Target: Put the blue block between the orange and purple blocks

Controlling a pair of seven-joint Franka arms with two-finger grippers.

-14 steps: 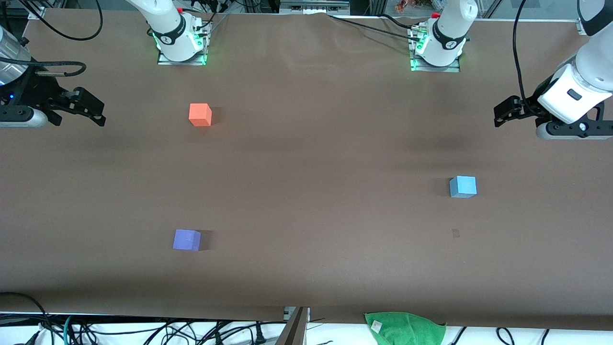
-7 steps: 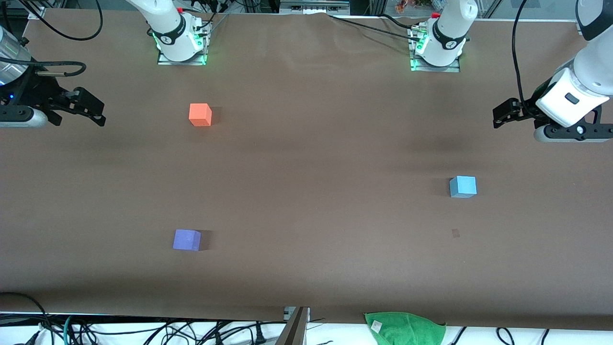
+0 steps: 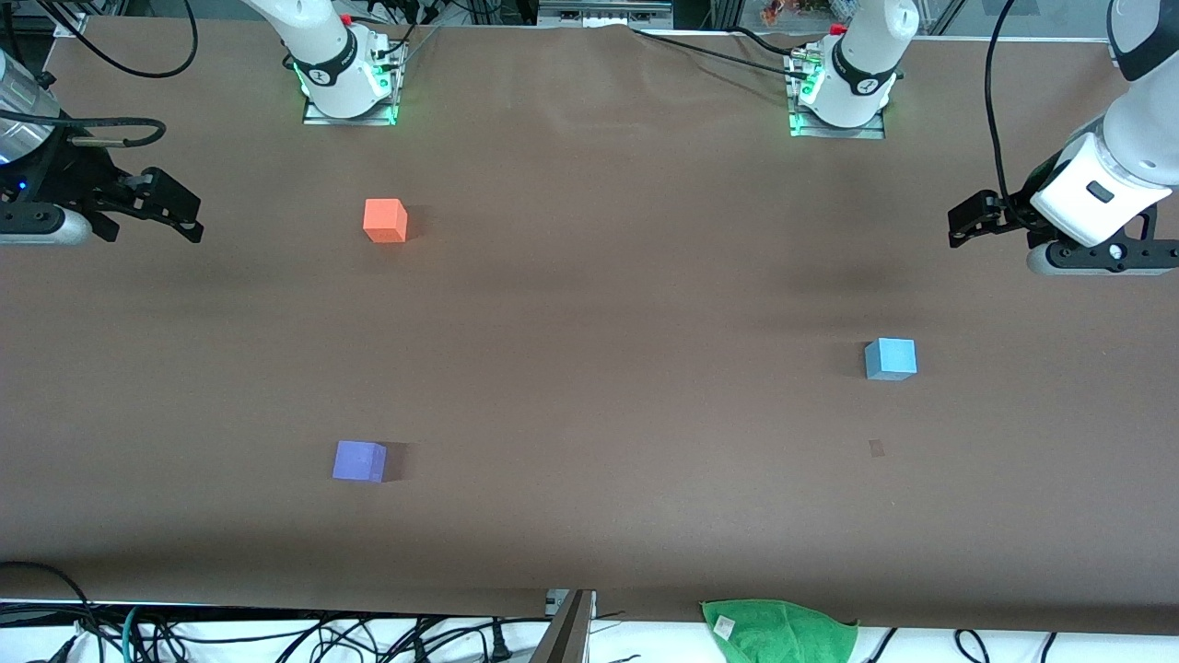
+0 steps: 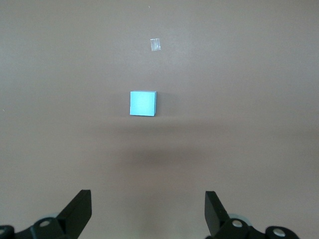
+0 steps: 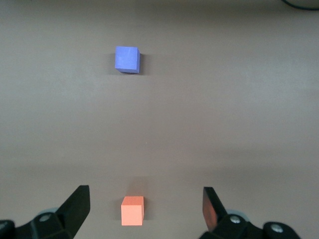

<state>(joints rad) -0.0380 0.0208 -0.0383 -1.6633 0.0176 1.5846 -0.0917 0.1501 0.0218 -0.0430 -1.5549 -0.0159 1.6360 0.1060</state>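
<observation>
The blue block (image 3: 891,358) sits on the brown table toward the left arm's end; it also shows in the left wrist view (image 4: 143,103). The orange block (image 3: 385,220) and the purple block (image 3: 359,460) sit toward the right arm's end, the purple one nearer to the front camera. Both show in the right wrist view, orange (image 5: 132,210) and purple (image 5: 127,59). My left gripper (image 3: 963,226) is open and empty, up in the air at the left arm's end, apart from the blue block (image 4: 148,204). My right gripper (image 3: 184,216) is open and empty at the right arm's end (image 5: 145,193).
A small pale scrap (image 3: 876,448) lies on the table nearer to the front camera than the blue block. A green cloth (image 3: 778,631) hangs at the table's edge nearest the front camera. Cables run along that edge.
My left gripper has shifted slightly. The three blocks and the right arm have not moved.
</observation>
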